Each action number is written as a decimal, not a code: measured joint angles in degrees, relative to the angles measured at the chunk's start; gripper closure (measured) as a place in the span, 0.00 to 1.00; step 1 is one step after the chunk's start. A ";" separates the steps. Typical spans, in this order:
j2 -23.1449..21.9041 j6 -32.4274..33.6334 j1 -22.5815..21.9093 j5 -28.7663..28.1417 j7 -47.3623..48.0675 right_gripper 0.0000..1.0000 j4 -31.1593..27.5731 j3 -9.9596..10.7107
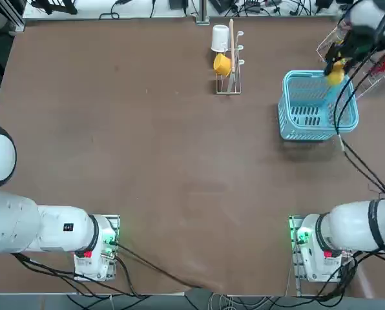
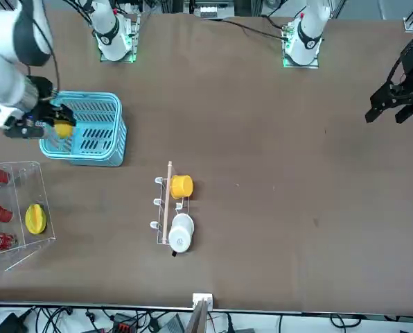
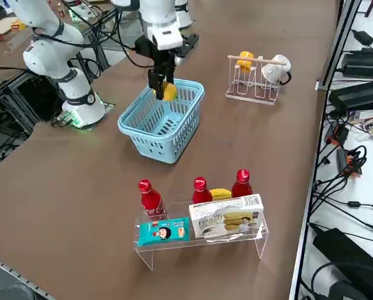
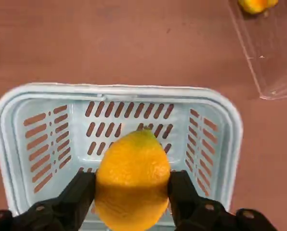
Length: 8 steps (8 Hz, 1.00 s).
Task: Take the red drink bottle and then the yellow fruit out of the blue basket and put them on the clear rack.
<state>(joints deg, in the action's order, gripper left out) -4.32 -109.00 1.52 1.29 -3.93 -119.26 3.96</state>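
My right gripper (image 4: 132, 186) is shut on the yellow fruit (image 4: 132, 180), a small round lemon-like fruit, and holds it just above the blue basket (image 4: 23, 103). From the right side, the yellow fruit (image 3: 169, 91) hangs over the far rim of the blue basket (image 3: 154, 149). Seen from above, the fruit (image 1: 335, 76) is at the basket's (image 1: 288, 123) far right corner. I see nothing else in the basket. The clear rack (image 3: 202, 245) carries three red bottles (image 3: 201, 190); I cannot tell which one is the red drink bottle.
On the rack lies a larger yellow fruit (image 2: 34, 218), with a blue snack pack (image 3: 163, 231) and a white box (image 3: 227, 217) at its front. A wire cup stand (image 1: 230, 82) mid-table holds a yellow cup (image 1: 222, 64) and a white cup (image 1: 219, 37).
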 joint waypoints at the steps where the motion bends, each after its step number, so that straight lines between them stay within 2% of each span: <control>1: 1.01 0.13 1.53 0.39 -0.14 0.13 1.70 0.08; 3: 5.28 0.10 4.06 4.78 -2.52 0.13 5.44 0.13; 6: 13.82 -0.42 6.07 15.22 -9.54 0.13 12.09 0.13; 8: 18.22 -3.59 7.97 19.72 -13.77 0.13 14.66 0.15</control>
<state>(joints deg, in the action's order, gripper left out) 13.90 -112.59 9.48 21.01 -17.70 -104.60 4.11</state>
